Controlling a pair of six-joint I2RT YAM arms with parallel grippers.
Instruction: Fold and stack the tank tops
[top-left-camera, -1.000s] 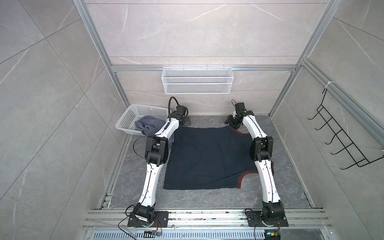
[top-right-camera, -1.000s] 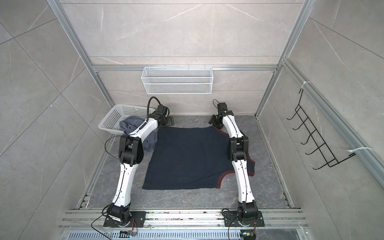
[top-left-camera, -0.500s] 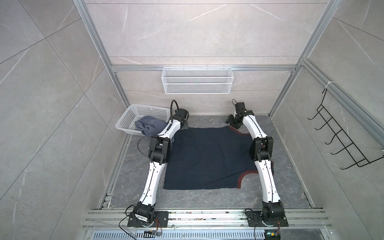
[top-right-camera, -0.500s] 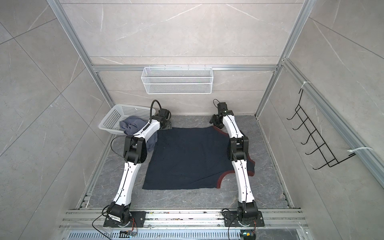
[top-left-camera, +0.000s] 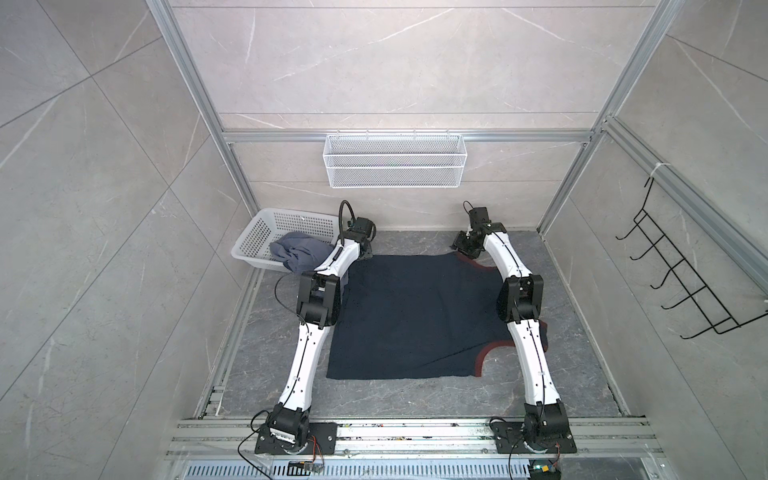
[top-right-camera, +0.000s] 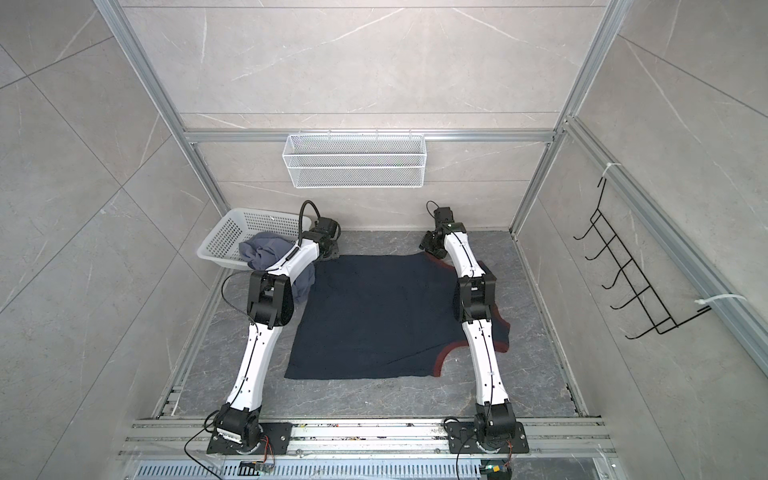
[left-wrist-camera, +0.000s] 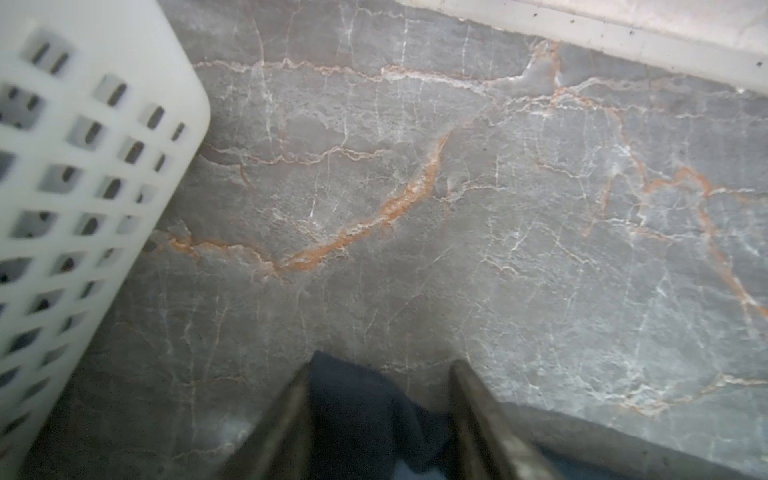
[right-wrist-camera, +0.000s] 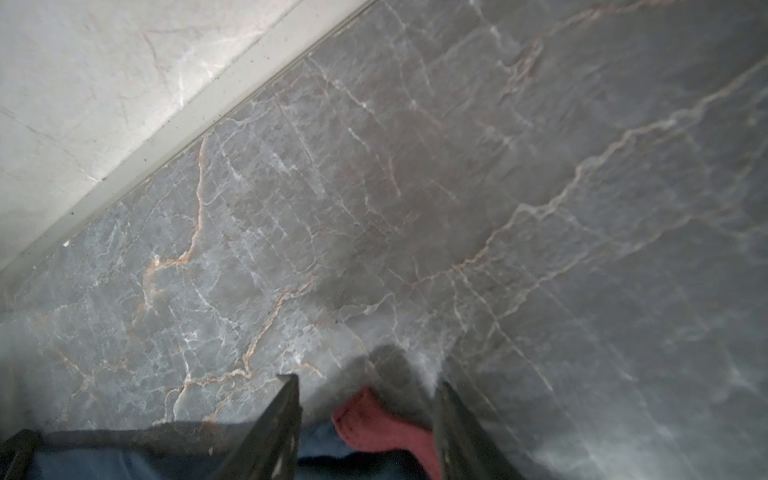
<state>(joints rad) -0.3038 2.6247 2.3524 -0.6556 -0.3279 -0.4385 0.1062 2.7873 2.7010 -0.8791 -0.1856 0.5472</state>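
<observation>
Left gripper (left-wrist-camera: 382, 365): low at the 11 o'clock corner of the navy tank top (top-left-camera: 415, 316). That corner sits between its fingers, which stand apart. Whether they pinch it already, I cannot tell.
Right gripper (right-wrist-camera: 365, 380): at the 1 o'clock corner, jaws apart. The dark-red trim (right-wrist-camera: 382, 424) lies between them with a gap at one side, so nothing is held.
Navy top: spread flat on the table (top-left-camera: 395, 395), hem toward 9 o'clock, straps toward 3 o'clock.
Step in hand: I judge you are taking both far corners for a fold toward 6 o'clock. Close both grippers firmly on the cloth, then lift together and level, so the far edge comes over straight.
Blue-grey tank top (top-left-camera: 297, 253): crumpled, hanging out of the white basket (top-left-camera: 254, 237) at 10 o'clock.
In the way: the left arm (top-left-camera: 320, 299) and the right arm (top-left-camera: 519, 291) lie over the side edges. The hanging blue-grey cloth may be dragged along.
Further out: the wire shelf (top-left-camera: 395, 166) at 12 o'clock and the hook rack (top-left-camera: 681, 286) at 3 o'clock, both well apart.
</observation>
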